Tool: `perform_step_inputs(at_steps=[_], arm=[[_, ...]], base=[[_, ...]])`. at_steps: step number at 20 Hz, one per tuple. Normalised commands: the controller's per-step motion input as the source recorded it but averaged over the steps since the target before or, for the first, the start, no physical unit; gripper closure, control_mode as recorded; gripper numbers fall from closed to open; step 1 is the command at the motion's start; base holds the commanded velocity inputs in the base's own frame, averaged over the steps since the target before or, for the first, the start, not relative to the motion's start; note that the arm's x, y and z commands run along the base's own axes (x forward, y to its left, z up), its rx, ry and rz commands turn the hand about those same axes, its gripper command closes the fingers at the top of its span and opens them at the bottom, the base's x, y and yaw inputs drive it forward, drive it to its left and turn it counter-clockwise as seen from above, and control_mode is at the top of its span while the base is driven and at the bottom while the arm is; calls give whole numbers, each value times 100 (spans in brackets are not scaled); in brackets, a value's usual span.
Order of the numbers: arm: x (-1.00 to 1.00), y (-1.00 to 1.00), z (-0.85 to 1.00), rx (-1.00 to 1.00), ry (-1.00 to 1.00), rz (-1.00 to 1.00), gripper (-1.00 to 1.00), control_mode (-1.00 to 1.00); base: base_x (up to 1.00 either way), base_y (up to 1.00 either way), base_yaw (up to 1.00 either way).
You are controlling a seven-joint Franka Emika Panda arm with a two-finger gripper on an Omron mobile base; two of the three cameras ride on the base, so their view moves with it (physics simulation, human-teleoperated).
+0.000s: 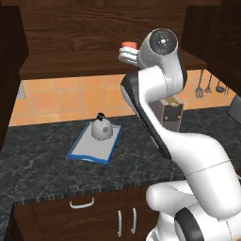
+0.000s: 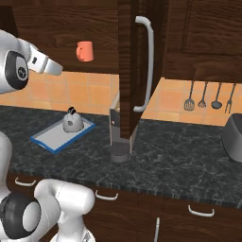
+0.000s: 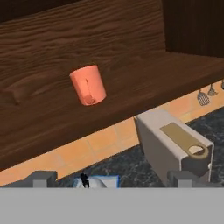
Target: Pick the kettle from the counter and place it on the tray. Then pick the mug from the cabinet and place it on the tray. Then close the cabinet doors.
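Coffee machine (image 2: 115,124): grey-brown box, centre of the right base view. Hanging utensils (image 2: 209,96): right of centre, against the orange tiled backsplash (image 2: 90,92). Dark grey pot (image 2: 233,137): right edge. Base cabinet handles (image 1: 82,204): lower left base view.

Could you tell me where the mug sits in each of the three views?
Left base view: mug top centre, mostly hidden behind the arm.
Right base view: upper left, on the cabinet shelf.
Hand view: left of centre.
Shared landmark: coffee machine below and right of it.

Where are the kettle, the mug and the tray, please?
kettle (image 1: 100,129), left base view, dome's front.
mug (image 3: 88,85), hand view, side wall by its handle.
tray (image 2: 45,141), right base view, bare grey inner surface.
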Motion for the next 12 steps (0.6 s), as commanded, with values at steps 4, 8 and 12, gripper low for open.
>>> perform_step_inputs(at_steps=[4,8,12], arm=[[52,-8,27,-12,0,26,-100,-100],[53,-2,-4,-19,0,24,-100,-100],[42,0,-16,-15,0,22,-100,-100]], base=[[0,0,0],[0,0,0],[0,0,0]])
